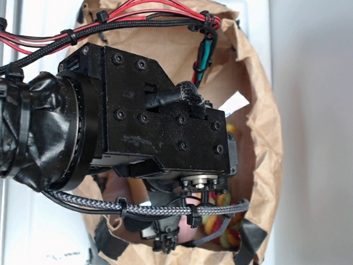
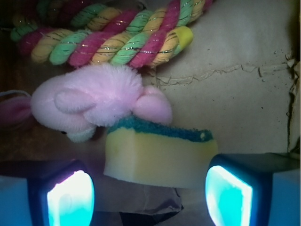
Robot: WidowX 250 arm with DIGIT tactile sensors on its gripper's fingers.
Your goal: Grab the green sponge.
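Wrist view: one green sponge (image 2: 160, 153), one pink plush pig (image 2: 94, 101), one braided rope (image 2: 108, 40), all on brown paper (image 2: 235, 70). Sponge between the two fingers (image 2: 70, 200) of the gripper (image 2: 149, 200), touching neither; spread wide, holding nothing; pig just behind

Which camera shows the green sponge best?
The wrist view: the green sponge sits in full sight, centred between the open gripper fingers, beside the pink plush pig. In the exterior view the arm hides it.
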